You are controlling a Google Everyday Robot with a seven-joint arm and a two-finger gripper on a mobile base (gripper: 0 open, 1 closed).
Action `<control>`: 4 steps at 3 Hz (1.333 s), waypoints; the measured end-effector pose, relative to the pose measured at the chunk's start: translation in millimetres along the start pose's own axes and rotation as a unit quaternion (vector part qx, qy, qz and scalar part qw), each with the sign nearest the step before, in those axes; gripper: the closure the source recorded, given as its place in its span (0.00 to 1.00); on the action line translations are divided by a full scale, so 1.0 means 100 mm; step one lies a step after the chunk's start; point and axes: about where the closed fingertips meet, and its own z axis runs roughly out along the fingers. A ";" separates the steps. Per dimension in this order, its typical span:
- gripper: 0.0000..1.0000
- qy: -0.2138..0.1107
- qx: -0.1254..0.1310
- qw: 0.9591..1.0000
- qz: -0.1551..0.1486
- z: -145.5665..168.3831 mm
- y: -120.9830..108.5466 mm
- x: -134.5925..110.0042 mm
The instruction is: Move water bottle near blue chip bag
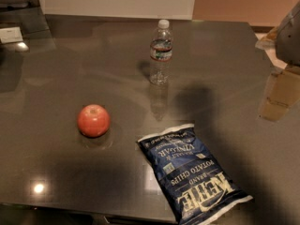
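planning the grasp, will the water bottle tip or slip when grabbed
The bottle stands upright, tall and narrow, so a push high up would likely tip it. Its clear plastic may flex if squeezed and feel smooth. The gripper sits at the right edge, apart from it.

Dim, warm light overall. We log two small glare spots on the glossy desk [61, 74], front-left and far-left. Water bottle [161, 50] mirrors faintly in it; a broad soft shadow lies beside that. Hand [289, 32] at upper right edge, pale grey
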 end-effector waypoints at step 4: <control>0.00 -0.048 0.001 0.999 0.021 0.27 -0.65 -0.46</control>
